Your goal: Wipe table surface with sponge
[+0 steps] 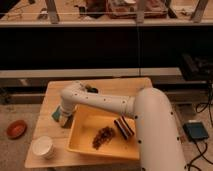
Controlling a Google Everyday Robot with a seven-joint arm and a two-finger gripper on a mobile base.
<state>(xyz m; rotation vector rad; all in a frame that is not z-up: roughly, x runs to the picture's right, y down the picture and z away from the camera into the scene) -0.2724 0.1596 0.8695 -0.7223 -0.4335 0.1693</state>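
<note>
Camera view, item: sponge (pixel 56 114), small teal block held in my claw (pixel 62 119), left of yellow tray (pixel 80 137). Cup (pixel 44 147) nearer. Probably soft, light, squashy; hold by its flat sides.

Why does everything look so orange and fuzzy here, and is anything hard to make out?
Camera view: warm dim light tints the table surface orange; the whole frame is soft; the background is dark; the gripper, down with the sponge beside the tray, blurs into shadow.
</note>
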